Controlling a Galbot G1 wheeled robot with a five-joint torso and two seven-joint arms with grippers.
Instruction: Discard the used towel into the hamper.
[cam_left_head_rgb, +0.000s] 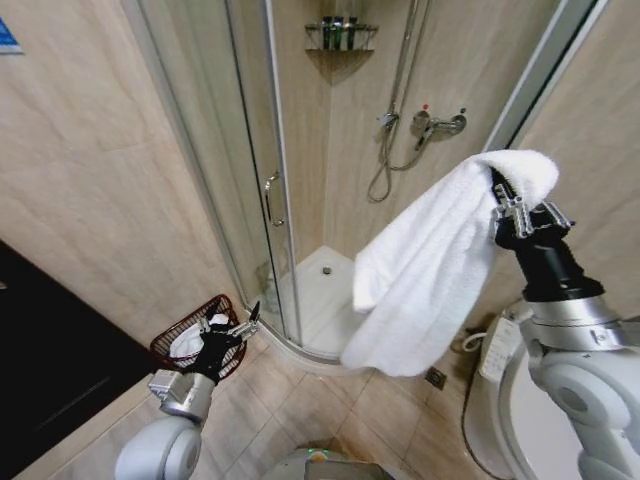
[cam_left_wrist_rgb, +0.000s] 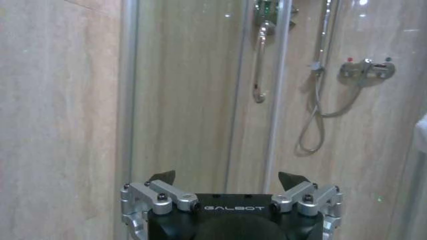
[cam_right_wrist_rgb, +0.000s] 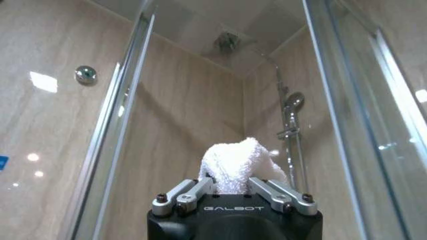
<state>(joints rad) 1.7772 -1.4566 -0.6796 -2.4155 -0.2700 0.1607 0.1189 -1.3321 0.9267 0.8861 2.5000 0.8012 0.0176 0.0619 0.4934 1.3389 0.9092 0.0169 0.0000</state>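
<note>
towel (cam_left_head_rgb: 430, 260): I have it clamped in the right gripper (cam_left_head_rgb: 510, 205), raised before the shower, hanging free | step: carry (drop not yet made) | next: needs swinging left and down over the hamper (cam_left_head_rgb: 190, 335) on the floor | hamper: something white inside | left gripper (cam_left_head_rgb: 235, 325): fingers apart, empty, beside hamper

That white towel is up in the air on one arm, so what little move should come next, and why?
Probably swing the right gripper leftward and down toward the hamper. It is shut on the towel, held high in front of the shower, while the hamper sits on the floor far to the robot's left, by the open left gripper. The towel hangs well clear of it, so letting go now would miss.
</note>
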